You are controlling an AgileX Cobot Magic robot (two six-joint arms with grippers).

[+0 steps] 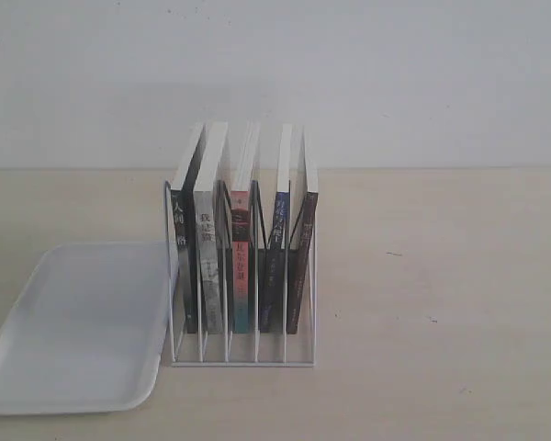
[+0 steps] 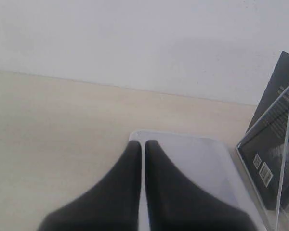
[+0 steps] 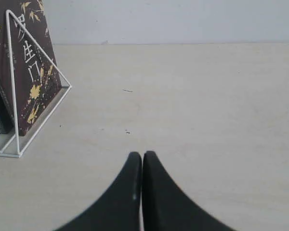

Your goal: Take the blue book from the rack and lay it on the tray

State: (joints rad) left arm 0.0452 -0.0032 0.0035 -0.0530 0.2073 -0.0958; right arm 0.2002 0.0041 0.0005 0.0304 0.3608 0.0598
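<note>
The white wire rack stands mid-table with several books upright in its slots. The blue book is in the fourth slot from the left, blue spine facing the exterior view. The white tray lies flat to the left of the rack and holds nothing. Neither gripper shows in the exterior view. In the left wrist view my left gripper is shut on nothing, its tips over a corner of the tray. In the right wrist view my right gripper is shut and empty above bare table, to the right of the rack.
A dark maroon-brown book with white lettering fills the rack's rightmost slot, beside the blue one. A black book fills the leftmost slot, nearest the tray. A white wall runs behind the pale wooden table.
</note>
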